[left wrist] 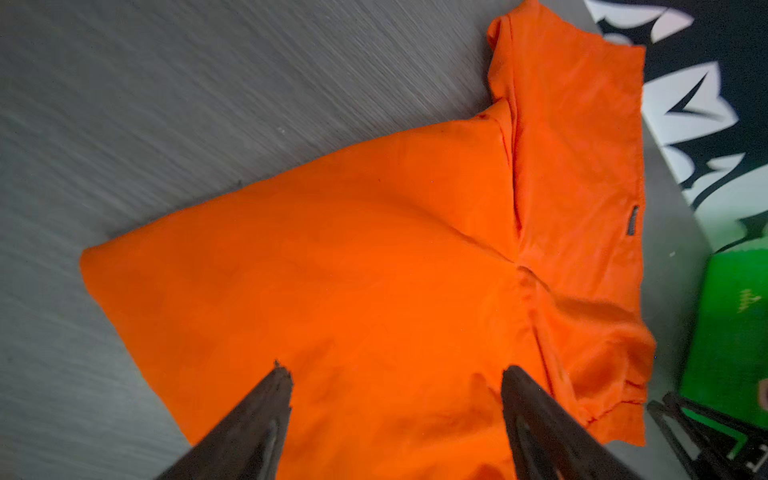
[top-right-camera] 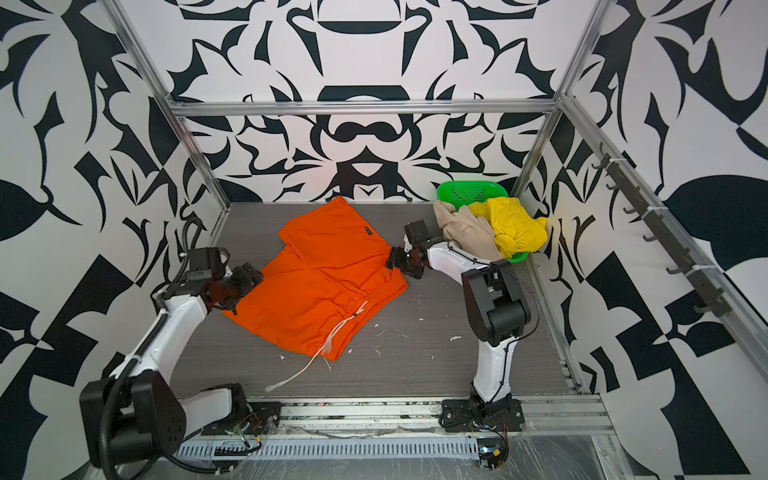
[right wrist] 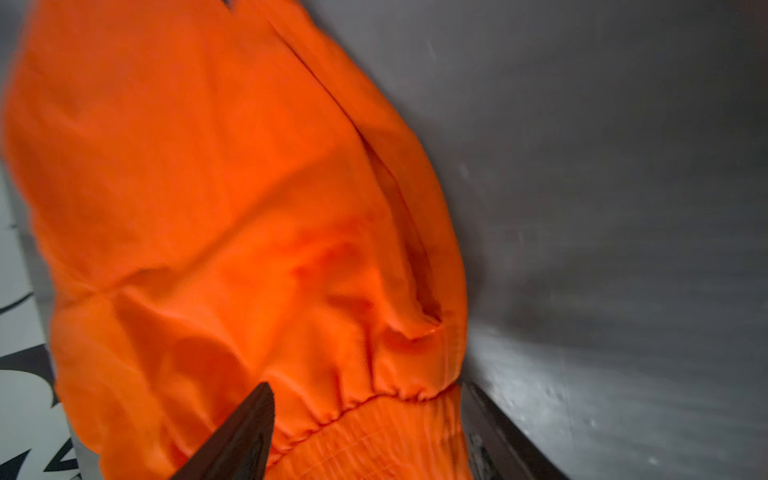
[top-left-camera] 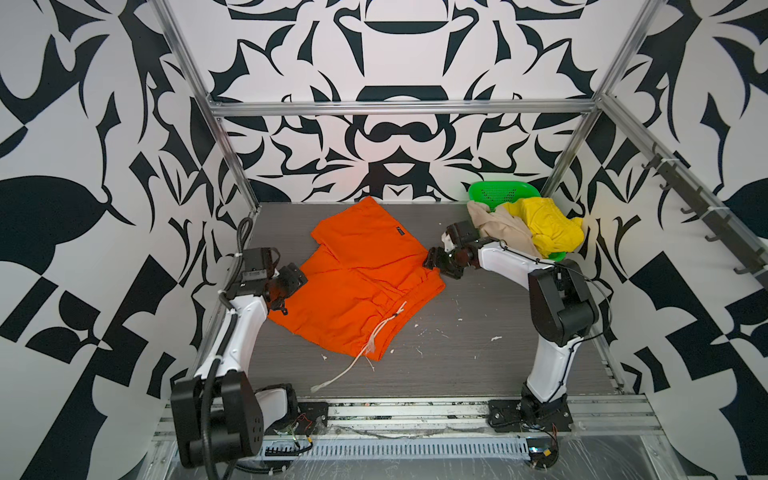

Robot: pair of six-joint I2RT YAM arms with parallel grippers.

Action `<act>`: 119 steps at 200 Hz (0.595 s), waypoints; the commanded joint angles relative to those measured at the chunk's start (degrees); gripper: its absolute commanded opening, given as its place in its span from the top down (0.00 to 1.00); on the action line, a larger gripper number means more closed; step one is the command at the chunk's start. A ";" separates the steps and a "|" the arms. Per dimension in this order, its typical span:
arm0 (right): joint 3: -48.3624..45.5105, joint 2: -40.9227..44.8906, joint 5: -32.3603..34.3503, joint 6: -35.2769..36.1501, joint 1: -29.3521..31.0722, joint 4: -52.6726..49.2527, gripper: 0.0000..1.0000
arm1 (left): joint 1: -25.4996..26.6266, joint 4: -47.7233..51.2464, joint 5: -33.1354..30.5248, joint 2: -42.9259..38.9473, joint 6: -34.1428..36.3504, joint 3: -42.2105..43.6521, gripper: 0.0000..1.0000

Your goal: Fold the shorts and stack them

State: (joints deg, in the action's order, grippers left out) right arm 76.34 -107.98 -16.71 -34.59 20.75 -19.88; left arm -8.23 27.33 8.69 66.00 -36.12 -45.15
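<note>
Orange shorts [top-left-camera: 357,286] apparently beneath left gripper [left wrist: 395,370].

Nothing written can be read here: the only label is a small dark tag [top-left-camera: 400,231] at the right edge of the far leg of the orange shorts [top-left-camera: 365,291], and in every view its print is too small and blurred to make out.

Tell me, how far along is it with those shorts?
Barely begun. Done: nothing folded or stacked. In hand: the orange shorts lie spread on the table, with the left gripper and right gripper open at opposite edges. To do: fold them, then the beige shorts and yellow shorts heaped on the green basket.
</note>
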 commanded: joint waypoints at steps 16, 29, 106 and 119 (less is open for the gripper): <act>-4.90 11.96 -0.06 0.29 4.28 -3.72 0.26 | 0.30 -0.22 16.08 -5.94 -6.09 7.09 0.23; -11.00 16.44 -1.61 -2.80 6.76 -1.05 0.26 | 3.67 -0.45 15.71 -8.83 -3.72 8.39 0.24; -25.34 18.24 -0.88 -23.50 27.84 14.26 0.27 | 14.01 -2.99 7.14 -19.70 -1.47 16.78 0.24; -25.67 16.97 1.22 -25.54 28.16 15.53 0.27 | 14.08 -3.42 6.98 -19.35 -2.01 17.27 0.24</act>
State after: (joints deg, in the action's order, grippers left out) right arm 51.13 -89.89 -18.81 -52.75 48.53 -10.59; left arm 5.61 24.71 17.30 46.22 -36.45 -29.47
